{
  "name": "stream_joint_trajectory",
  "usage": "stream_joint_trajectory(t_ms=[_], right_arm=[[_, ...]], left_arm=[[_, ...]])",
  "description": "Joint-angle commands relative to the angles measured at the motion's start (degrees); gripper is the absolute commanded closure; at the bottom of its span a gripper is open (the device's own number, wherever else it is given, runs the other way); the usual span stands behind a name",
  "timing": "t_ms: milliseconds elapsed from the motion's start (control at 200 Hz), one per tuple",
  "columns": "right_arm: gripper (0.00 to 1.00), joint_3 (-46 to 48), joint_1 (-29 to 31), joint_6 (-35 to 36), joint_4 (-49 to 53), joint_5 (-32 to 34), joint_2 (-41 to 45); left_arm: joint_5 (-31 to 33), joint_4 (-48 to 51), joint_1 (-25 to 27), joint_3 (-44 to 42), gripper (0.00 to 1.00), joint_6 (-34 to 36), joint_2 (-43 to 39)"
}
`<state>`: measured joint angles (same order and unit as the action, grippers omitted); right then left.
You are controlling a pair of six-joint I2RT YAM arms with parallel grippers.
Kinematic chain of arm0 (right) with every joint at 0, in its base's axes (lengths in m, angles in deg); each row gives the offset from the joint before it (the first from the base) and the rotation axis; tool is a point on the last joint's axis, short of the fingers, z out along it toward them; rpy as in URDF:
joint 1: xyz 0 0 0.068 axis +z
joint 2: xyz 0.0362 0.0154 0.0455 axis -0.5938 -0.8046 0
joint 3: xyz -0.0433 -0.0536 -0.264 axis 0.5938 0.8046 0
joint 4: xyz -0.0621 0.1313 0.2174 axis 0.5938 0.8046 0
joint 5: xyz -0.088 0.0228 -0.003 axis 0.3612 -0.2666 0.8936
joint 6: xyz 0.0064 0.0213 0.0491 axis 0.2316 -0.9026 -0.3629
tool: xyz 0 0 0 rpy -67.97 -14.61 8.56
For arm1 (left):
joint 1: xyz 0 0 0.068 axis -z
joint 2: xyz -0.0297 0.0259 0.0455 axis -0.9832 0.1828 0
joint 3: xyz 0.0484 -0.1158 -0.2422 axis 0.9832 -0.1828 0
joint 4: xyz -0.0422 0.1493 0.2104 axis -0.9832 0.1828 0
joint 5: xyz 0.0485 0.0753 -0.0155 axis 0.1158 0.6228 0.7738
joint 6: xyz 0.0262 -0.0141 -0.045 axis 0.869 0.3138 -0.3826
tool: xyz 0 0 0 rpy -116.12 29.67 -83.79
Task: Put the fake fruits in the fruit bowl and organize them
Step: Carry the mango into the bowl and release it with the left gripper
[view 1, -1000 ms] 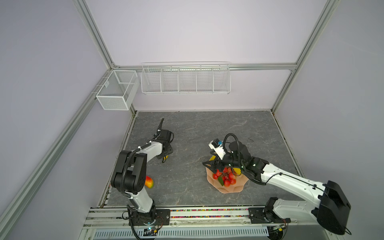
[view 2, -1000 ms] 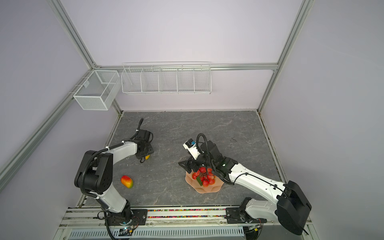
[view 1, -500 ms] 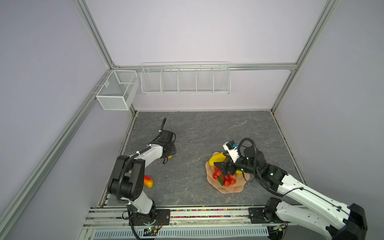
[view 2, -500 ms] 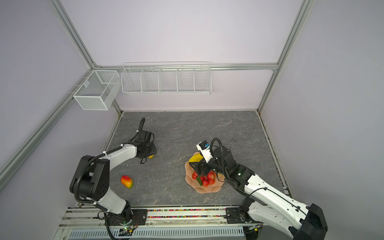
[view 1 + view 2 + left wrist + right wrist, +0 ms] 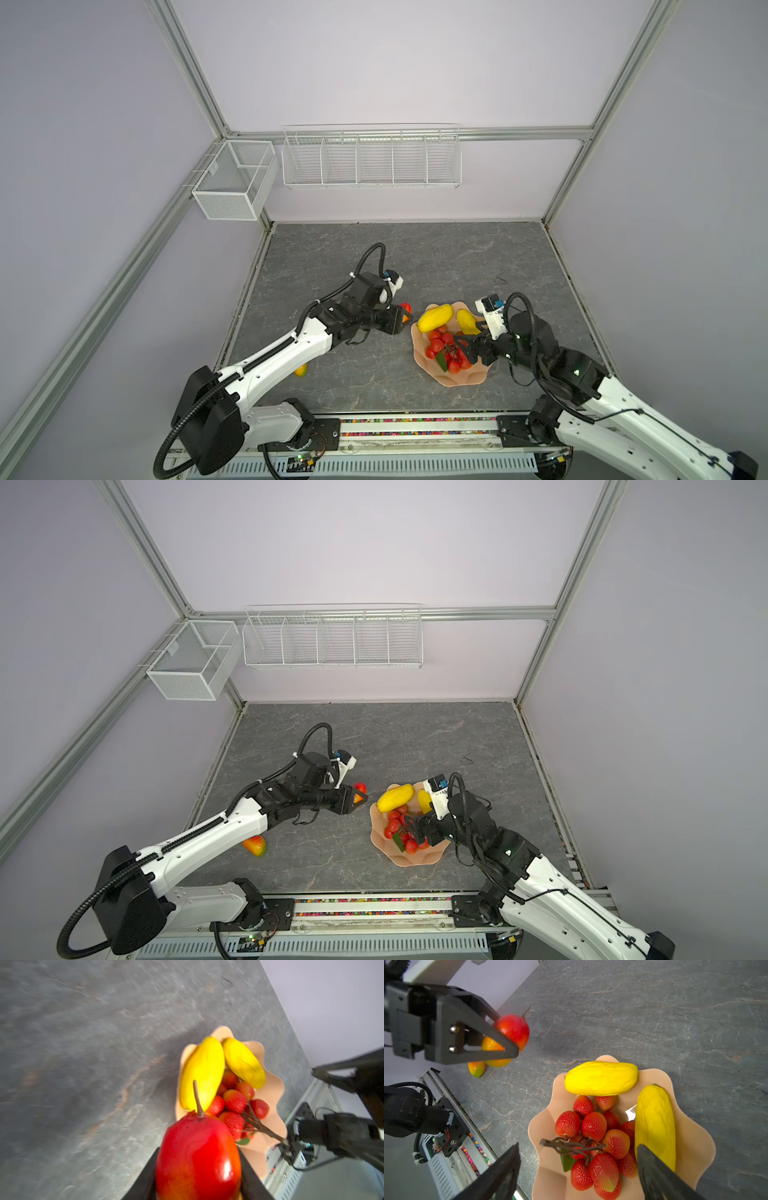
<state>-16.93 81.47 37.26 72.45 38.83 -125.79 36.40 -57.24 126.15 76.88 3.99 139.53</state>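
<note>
**A:** What is seen at the far left?

**B:** A red-orange-green mango (image 5: 254,845) is found lying on the grey stone-patterned tabletop (image 5: 395,737), near its left edge. It is partly hidden under the white link of the left arm (image 5: 199,845).

**A:** And further right?

**B:** A second mango (image 5: 197,1157), red with a brown stem, is clamped between the jaws of the left gripper (image 5: 402,318). It is held just beside the left rim of the peach-pink scalloped fruit bowl (image 5: 457,381), not inside it.

**A:** What is contained there?

**B:** A yellow ribbed fruit (image 5: 434,318) is laid across the far left of the bowl. A second yellow ribbed fruit (image 5: 467,322) is laid beside it on the right, their far ends close together. The cluster of red berries (image 5: 440,351), with a green leaf, is set nearer the front.

**A:** How is the right side found?

**B:** The right gripper (image 5: 464,348) is positioned over the bowl with its jaws spread wide, and nothing is gripped. In the right wrist view the cluster's brown stem is seen between the fingers.
</note>
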Motion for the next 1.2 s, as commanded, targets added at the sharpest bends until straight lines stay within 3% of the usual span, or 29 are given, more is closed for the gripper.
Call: stream_joint_trajectory(t_ms=[0,140,265,745,955,1200], right_arm=[[0.11,2.2,-0.2,-3.2,2.1,0.8,3.2],[0.12,2.8,-0.1,-3.7,3.3,0.9,5.6],[0.11,2.8,-0.2,-4.0,4.2,1.6,6.0],[0.11,3.3,-0.2,-3.3,4.2,1.5,7.2],[0.11,3.5,-0.2,-2.8,4.0,1.5,7.1],[0.12,2.2,-0.1,-0.7,1.6,0.7,4.2]], left_arm=[[-1.7,2.9,4.3,3.2,0.61,-0.2,3.9],[3.8,5.3,9.2,5.9,0.61,-1.5,9.1],[6.4,5.3,10.4,6.5,0.61,-4.8,11.8],[5.6,3.9,11.6,7.4,0.54,-8.5,17.0],[6.2,4.7,12.3,8.3,0.41,-8.7,16.3],[9.4,10.0,12.3,10.5,0.38,-8.9,12.1]])
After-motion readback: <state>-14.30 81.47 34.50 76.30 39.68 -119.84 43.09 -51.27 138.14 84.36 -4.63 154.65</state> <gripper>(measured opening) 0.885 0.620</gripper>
